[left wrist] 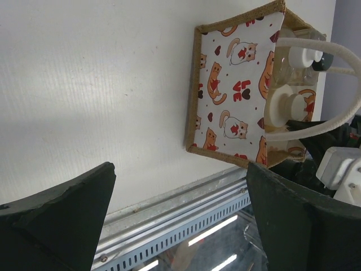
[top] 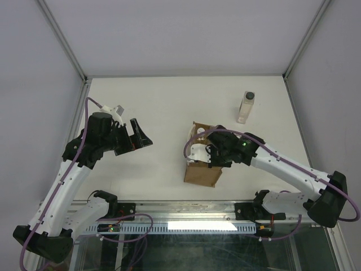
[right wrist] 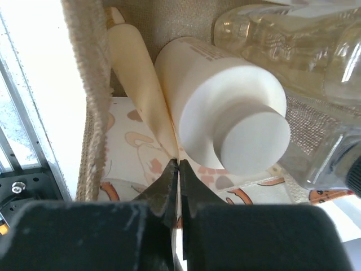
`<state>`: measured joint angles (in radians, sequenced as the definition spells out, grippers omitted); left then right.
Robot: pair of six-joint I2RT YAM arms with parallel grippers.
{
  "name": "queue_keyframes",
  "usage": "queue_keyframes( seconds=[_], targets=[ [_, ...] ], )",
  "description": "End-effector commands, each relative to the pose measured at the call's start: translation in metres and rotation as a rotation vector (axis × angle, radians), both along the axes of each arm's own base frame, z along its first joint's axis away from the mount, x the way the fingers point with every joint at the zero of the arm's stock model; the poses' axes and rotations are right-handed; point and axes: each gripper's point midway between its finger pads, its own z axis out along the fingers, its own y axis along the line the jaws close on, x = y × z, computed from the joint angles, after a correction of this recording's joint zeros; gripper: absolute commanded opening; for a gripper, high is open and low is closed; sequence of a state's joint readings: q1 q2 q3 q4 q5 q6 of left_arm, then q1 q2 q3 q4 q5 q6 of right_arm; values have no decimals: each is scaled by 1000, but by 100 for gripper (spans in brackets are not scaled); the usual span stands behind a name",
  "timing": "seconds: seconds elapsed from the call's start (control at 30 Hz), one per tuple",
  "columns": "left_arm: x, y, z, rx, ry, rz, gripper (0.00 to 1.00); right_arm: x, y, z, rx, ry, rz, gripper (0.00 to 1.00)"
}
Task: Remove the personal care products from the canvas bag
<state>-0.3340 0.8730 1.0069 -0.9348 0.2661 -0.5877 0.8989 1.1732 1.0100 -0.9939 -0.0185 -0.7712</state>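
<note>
The canvas bag (top: pixel 200 174) stands near the table's front edge, with a cat-print face in the left wrist view (left wrist: pixel 228 84). My right gripper (top: pixel 214 151) is over its mouth. In the right wrist view it (right wrist: pixel 179 164) is shut just in front of a pale cream tube (right wrist: pixel 135 79). Inside lie the wide cream bottle (right wrist: pixel 225 107) and a clear bottle (right wrist: pixel 293 45), with a dark cap (right wrist: pixel 352 178) at the edge. One clear-beige bottle with a dark grey cap (top: pixel 247 107) stands on the table at the back right. My left gripper (top: pixel 139 135) is open and empty, left of the bag.
A metal rail (top: pixel 180 212) runs along the table's front edge, just in front of the bag, and shows in the left wrist view (left wrist: pixel 186 206). White walls and frame posts (top: pixel 65 42) close in the table on three sides.
</note>
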Motion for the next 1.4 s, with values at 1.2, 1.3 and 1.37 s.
queue_keyframes(
  seconds=[1.2,1.3,1.37],
  targets=[
    [7,-2,8,-17,-52,0,99,-10,71,2,211,207,-571,24],
    [7,-2,6,-15,-49,0,99,-13,68,1,207,213,-562,27],
    [7,-2,6,-13,-47,-1,99,-15,70,-1,209,222,-558,28]
  ],
)
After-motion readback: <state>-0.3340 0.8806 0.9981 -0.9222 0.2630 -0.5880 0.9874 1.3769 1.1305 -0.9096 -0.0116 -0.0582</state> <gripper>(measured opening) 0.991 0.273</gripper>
